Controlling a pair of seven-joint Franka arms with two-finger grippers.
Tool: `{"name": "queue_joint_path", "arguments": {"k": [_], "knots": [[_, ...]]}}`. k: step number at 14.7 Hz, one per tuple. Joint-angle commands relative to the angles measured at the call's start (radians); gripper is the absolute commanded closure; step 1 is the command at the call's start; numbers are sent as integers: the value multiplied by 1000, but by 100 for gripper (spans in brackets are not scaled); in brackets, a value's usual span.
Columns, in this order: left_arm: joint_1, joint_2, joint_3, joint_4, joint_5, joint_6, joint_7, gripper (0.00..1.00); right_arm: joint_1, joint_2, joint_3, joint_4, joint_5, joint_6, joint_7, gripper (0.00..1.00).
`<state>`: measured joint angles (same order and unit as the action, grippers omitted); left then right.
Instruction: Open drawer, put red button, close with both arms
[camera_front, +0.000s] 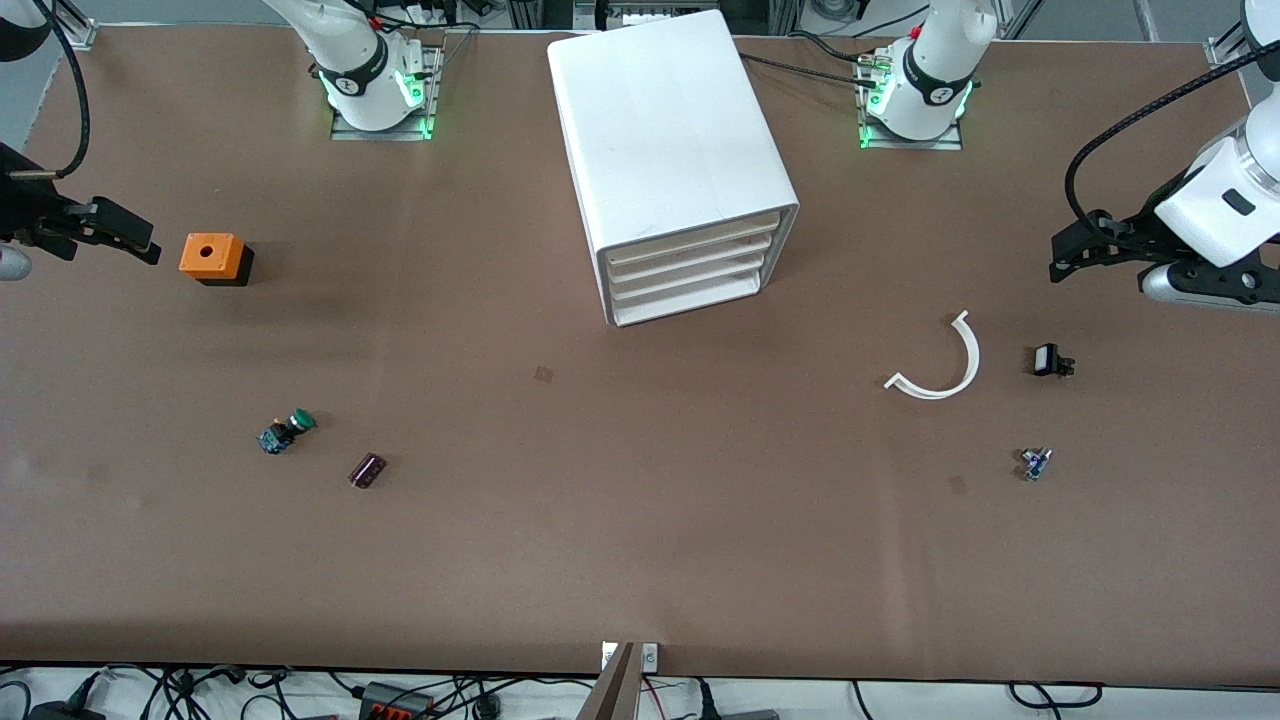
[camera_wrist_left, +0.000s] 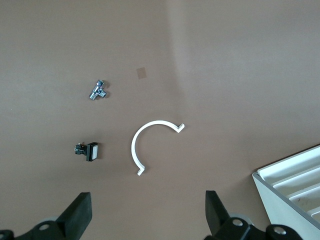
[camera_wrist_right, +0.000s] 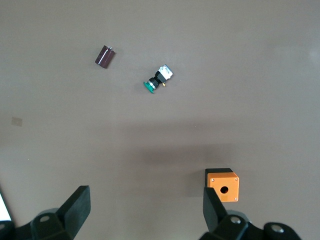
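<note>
**Start with the drawer, and find the red button first**

Both my hands hang empty with their fingers spread wide. My left hand is over the surface at the left arm's end, above the white curved strip. My right hand is at the right arm's end, just beside the orange box.

The drawer unit stands mid-surface with all four drawers shut. Their fronts face the front camera, turned a little toward the left arm's end.

I see no red button anywhere. The only capped button is the green-capped button, lying near a dark cylinder. Near my left hand lie a black-and-white switch and a small metal fitting, and neither shows red.

I judge the opening step comes first. I see no handles, so I would come in low and square to the slanted fronts. I would hook one finger on a drawer's lip and pull straight along its slide. My other hand should steady the light casing, or it may skid. I must not take the green one by mistake.
</note>
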<state>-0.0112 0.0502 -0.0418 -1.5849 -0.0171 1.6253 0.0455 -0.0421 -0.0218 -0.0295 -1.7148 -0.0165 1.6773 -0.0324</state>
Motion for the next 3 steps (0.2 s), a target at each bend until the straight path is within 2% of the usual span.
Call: {"name": "queue_joint_path", "arguments": {"k": [1, 3], "knots": [[-7, 11, 3, 32, 19, -28, 14, 0, -7, -4, 3, -5, -13, 5, -11, 0], [-7, 11, 3, 32, 19, -30, 16, 0, -7, -4, 3, -5, -13, 7, -11, 0]]}}
